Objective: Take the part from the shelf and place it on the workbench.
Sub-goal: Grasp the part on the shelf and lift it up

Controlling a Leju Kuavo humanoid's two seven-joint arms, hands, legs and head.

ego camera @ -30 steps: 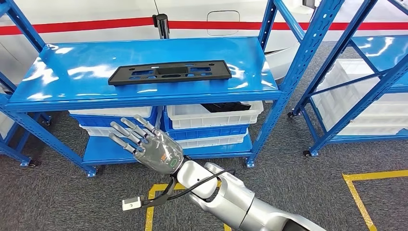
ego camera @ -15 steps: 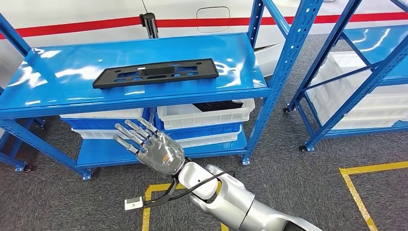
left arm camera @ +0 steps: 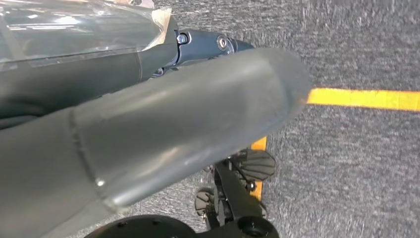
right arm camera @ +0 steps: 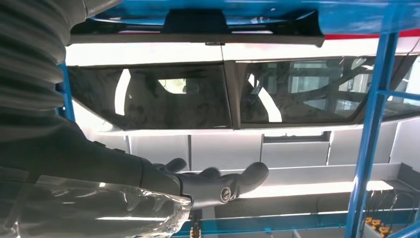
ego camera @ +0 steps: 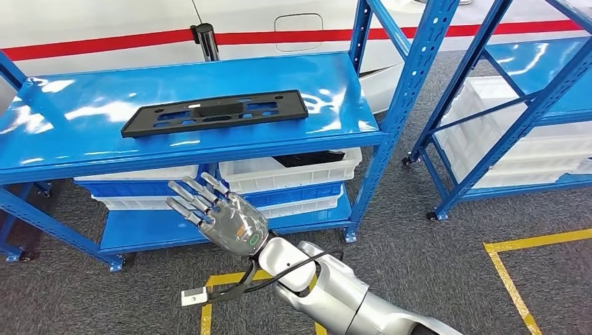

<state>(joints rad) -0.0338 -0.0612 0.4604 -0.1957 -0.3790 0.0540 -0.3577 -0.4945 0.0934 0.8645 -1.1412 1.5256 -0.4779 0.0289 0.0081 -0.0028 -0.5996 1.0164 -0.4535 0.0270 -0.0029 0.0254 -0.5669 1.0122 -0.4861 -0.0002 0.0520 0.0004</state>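
Note:
The part (ego camera: 213, 113), a long flat black panel with cut-outs, lies on the top board of the blue shelf (ego camera: 335, 91), left of the middle. My right hand (ego camera: 223, 218) is held up in front of the shelf, below its front edge, with the fingers spread and nothing in it. In the right wrist view its dark fingers (right arm camera: 218, 186) stretch out straight, and the part's edge (right arm camera: 193, 22) shows as a dark strip on the blue board beyond them. My left hand (left arm camera: 173, 129) is a blurred grey shape hanging over the carpet; how its fingers lie is unclear.
White bins (ego camera: 293, 173) fill the lower shelf level, one holding dark parts. A second blue rack (ego camera: 516, 105) with white bins stands to the right. Yellow tape (ego camera: 516, 279) marks the grey carpet. A black post (ego camera: 204, 38) and a white car with a red barrier strip in front of it stand behind the shelf.
The whole picture has shifted: the shelf and part now sit further left, so the camera has moved. My right hand stays spread and empty at about the same spot.

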